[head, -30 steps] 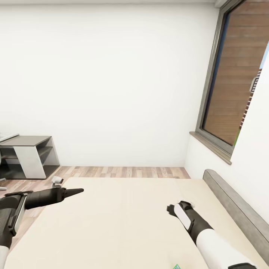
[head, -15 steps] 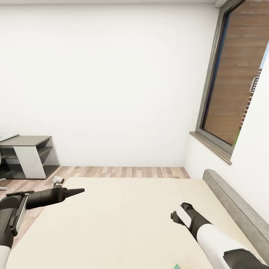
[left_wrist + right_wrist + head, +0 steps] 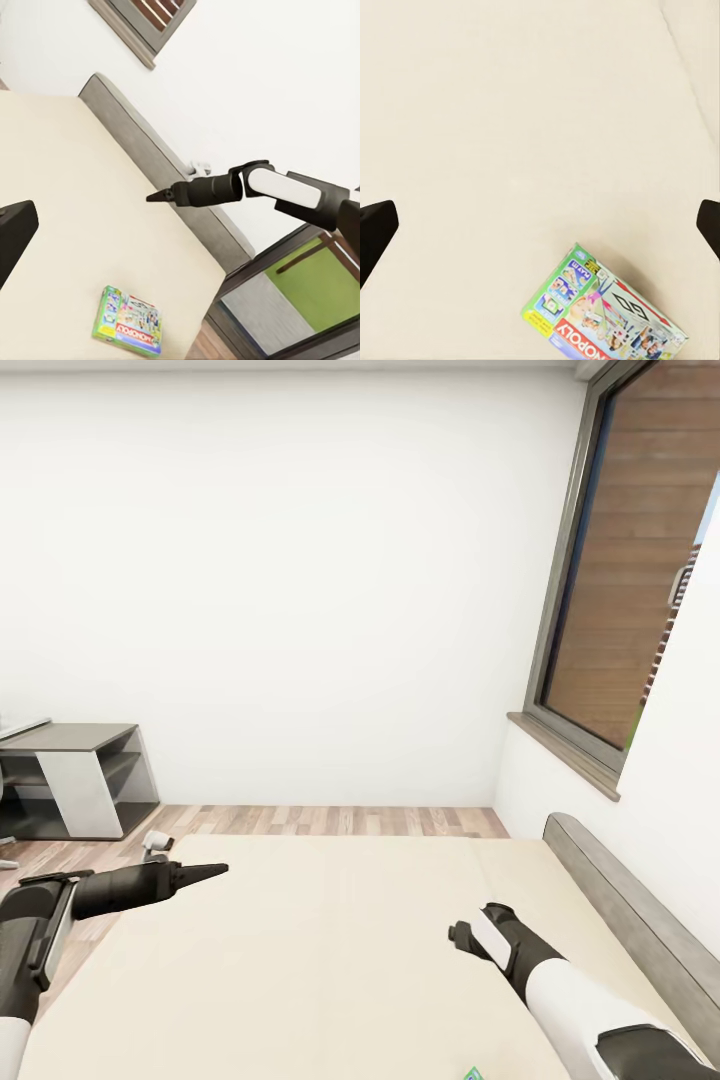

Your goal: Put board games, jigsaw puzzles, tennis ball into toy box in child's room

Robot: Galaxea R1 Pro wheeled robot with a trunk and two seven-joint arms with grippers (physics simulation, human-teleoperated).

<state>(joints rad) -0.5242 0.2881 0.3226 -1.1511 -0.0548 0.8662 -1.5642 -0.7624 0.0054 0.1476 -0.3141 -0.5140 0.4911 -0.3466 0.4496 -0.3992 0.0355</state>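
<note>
Movement is tiny: the right hand (image 3: 463,938) has dipped a little over the bed (image 3: 330,950), fingers apart and empty. The left hand (image 3: 215,871) looks open. The green game box (image 3: 604,311) lies flat on the bed below, not yet grabbed.

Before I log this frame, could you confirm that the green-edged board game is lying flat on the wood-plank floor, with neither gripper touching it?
Not quite. The green-edged board game lies flat on the bed's beige mattress, not on the floor, as the right wrist view shows and the left wrist view confirms. The rest stands: neither the left gripper nor the right gripper touches it.
</note>
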